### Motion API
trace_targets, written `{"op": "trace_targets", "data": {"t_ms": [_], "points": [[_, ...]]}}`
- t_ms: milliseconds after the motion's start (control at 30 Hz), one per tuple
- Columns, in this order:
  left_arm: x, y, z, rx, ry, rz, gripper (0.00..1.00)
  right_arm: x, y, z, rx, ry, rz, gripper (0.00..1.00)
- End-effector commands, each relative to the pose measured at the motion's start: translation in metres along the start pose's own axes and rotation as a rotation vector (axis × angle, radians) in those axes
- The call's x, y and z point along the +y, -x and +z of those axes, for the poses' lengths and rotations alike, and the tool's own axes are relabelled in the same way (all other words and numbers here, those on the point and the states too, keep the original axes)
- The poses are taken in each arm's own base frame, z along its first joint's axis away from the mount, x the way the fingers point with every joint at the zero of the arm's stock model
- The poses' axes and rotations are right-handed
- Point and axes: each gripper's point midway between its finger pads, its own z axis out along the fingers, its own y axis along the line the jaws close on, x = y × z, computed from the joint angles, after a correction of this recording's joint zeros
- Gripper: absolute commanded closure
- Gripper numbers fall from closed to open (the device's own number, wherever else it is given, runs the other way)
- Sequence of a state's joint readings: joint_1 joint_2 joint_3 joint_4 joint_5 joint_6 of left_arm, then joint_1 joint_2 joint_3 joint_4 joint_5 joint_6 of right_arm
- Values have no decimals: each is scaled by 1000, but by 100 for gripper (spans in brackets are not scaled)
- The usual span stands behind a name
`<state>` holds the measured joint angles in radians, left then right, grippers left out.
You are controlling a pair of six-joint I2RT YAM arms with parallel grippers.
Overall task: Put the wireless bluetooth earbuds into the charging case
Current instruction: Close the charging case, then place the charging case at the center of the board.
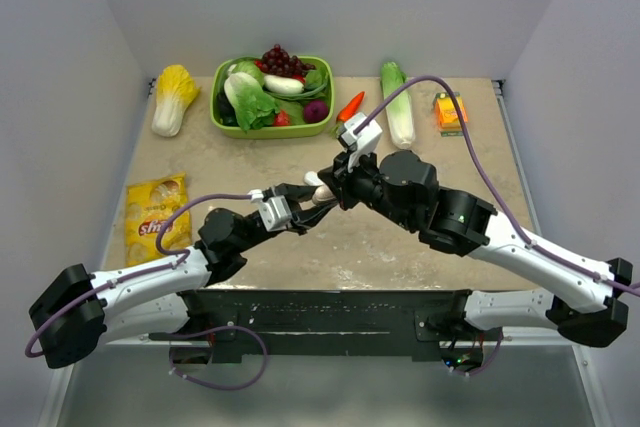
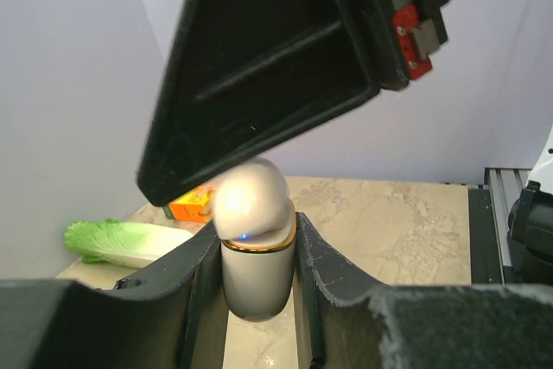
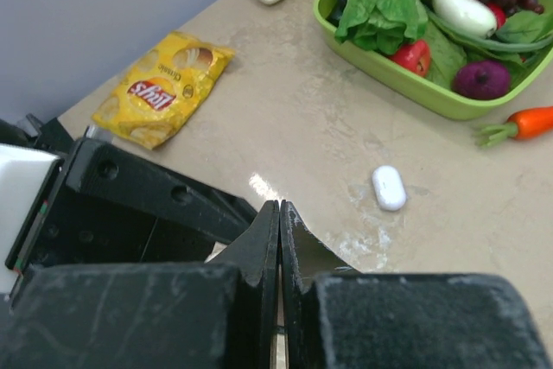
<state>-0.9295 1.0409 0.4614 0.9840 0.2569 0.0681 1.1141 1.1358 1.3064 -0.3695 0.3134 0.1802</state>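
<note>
My left gripper is shut on the charging case, a white case with a gold rim and a small blue light. It holds the case upright above the table, and the rounded lid sits on top, slightly tilted. My right gripper is shut and empty, and its black finger rests over the lid. In the top view both grippers meet at the table's middle around the case. No earbuds are visible. A small white oval pebble-shaped object lies on the table beyond the right fingers; I cannot tell what it is.
A green basket of vegetables stands at the back centre, with a carrot to its right. A cabbage lies back left, a lettuce and an orange carton back right, and a yellow chip bag left.
</note>
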Motion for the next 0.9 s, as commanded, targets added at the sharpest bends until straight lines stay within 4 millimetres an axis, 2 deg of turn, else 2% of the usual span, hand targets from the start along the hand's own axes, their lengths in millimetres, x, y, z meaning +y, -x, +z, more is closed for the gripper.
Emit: {"op": "trace_targets", "data": {"t_ms": [0,100,167,200,233,267,300,333,367,400,433,500,533,633,667,700,867], "points": [[12,30,2,-94,53,36,100,5,-12,-7,34,39,21,100],[15,32,2,-98,68,35,100,-1,-13,-9,31,10,27,100],[19,28,2,-88,98,10,100,-16,-8,-15,0,-69,61,100],[23,24,2,-75,123,-13,100,-36,-2,-20,-49,-178,96,100],[25,15,2,-53,156,-92,100,-49,23,-38,-168,-224,153,93],[35,4,-1,-28,231,-152,100,-61,12,-41,-190,-279,164,81],[36,-11,-2,5,257,-218,100,-69,16,-49,-236,-305,181,75],[33,-39,-5,61,292,-341,100,-78,28,-61,-312,-329,219,73],[32,-55,-8,94,327,-403,100,-81,16,-60,-299,-342,213,72],[32,-71,-11,121,360,-468,100,-82,13,-59,-296,-350,225,68],[26,-103,-20,184,405,-583,100,-83,5,-55,-274,-360,221,66],[33,-126,-31,189,499,-672,100,-80,-9,-48,-238,-355,227,62],[28,-149,-44,225,540,-753,100,-80,-16,-46,-216,-357,224,59],[34,-179,-65,264,621,-880,100,-76,-32,-43,-185,-328,226,55],[46,-188,-73,281,663,-898,100,-75,-37,-44,-179,-320,225,54],[47,-204,-82,333,692,-915,100,-75,-39,-44,-173,-317,225,54],[61,-230,-95,395,700,-968,100,-75,-49,-44,-149,-312,223,52]]}}
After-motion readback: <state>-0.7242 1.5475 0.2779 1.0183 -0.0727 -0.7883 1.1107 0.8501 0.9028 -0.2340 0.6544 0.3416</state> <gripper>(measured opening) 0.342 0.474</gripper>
